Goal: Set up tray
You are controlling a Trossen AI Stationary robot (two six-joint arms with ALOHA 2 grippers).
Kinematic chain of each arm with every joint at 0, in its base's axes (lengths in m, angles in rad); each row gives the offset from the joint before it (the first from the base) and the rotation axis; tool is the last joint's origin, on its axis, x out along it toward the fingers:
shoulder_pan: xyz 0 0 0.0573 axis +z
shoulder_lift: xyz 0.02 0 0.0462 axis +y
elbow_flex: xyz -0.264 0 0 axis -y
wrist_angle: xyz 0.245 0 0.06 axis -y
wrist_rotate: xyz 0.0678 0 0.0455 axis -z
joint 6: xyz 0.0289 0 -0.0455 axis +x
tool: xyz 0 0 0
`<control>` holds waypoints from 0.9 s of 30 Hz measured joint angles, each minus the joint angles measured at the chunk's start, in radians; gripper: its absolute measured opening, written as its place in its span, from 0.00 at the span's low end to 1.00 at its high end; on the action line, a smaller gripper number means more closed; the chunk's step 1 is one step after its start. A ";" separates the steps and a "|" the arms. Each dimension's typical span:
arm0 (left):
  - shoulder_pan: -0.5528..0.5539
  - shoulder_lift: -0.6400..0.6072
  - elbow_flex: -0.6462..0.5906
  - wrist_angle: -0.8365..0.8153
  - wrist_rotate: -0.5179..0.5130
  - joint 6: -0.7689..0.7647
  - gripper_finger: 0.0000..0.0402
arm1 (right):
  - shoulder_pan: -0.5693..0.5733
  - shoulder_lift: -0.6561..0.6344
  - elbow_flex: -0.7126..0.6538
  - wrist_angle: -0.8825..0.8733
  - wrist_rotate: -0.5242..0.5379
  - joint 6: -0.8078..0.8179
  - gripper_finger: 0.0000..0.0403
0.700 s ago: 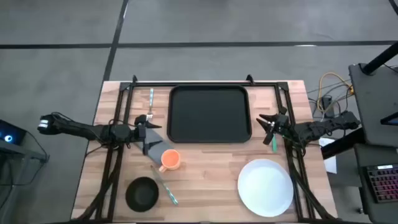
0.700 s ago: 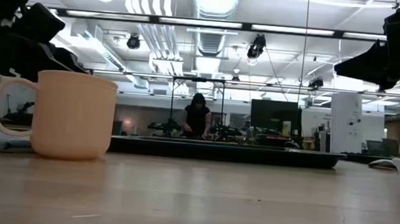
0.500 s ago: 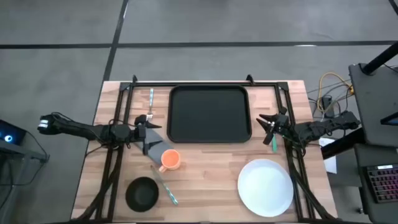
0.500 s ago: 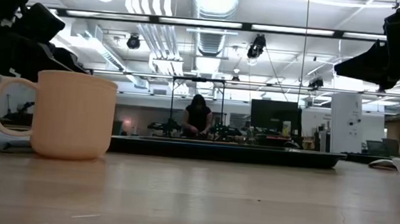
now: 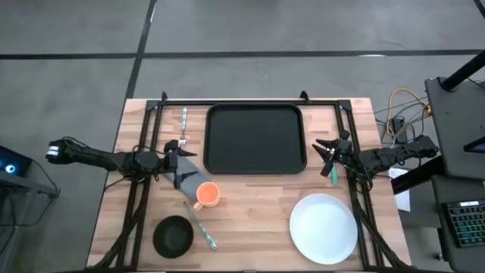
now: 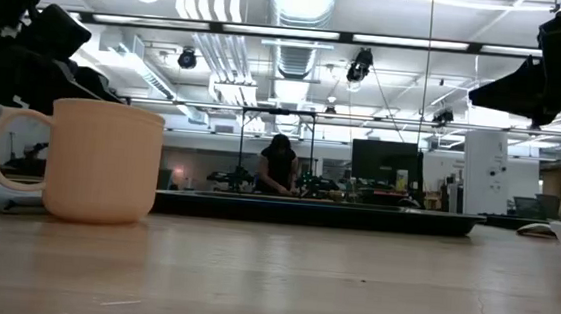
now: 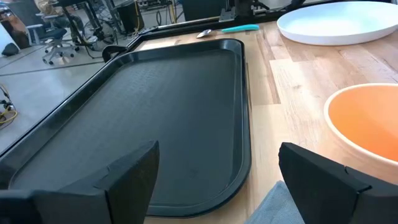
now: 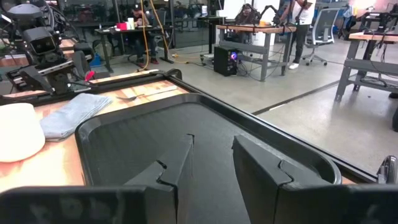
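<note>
The left gripper (image 5: 176, 154) hangs above the bench (image 5: 250, 220) near its left edge, just beside the tray's left rim. Its fingers (image 7: 134, 174) stand wide apart and hold nothing. A grey napkin (image 5: 184, 180) lies under and just beside this gripper. A fork (image 5: 184, 121) lies near the far left corner of the bench, parallel to the tray's left rim. An orange mug (image 5: 207, 195) stands just beside the napkin, toward the near edge. A black bowl (image 5: 173, 234) sits at the near left corner. A teal-handled utensil (image 5: 203, 231) lies between the mug and the bowl.

The tray (image 5: 255, 139) lies flat at the middle of the far edge, nothing on it.

The right gripper (image 5: 327, 155) hangs just beside the tray's right rim. Its fingers (image 8: 255, 165) stand narrow, with a small gap, gripping nothing. A teal-handled utensil (image 5: 333, 175) lies beneath it. A white plate (image 5: 324, 228) rests at the near right corner.

No readable writing or brand mark shows on any item.
</note>
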 joint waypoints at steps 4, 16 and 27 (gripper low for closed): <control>0.000 0.000 0.000 0.000 0.000 0.000 0.76 | 0.000 0.000 0.000 0.000 0.000 0.000 0.26; 0.000 0.000 0.000 0.000 0.000 0.000 0.76 | 0.000 0.000 0.000 0.000 0.000 0.000 0.26; 0.000 0.000 0.000 0.000 0.000 0.000 0.76 | 0.000 0.000 0.000 0.000 0.000 -0.046 0.26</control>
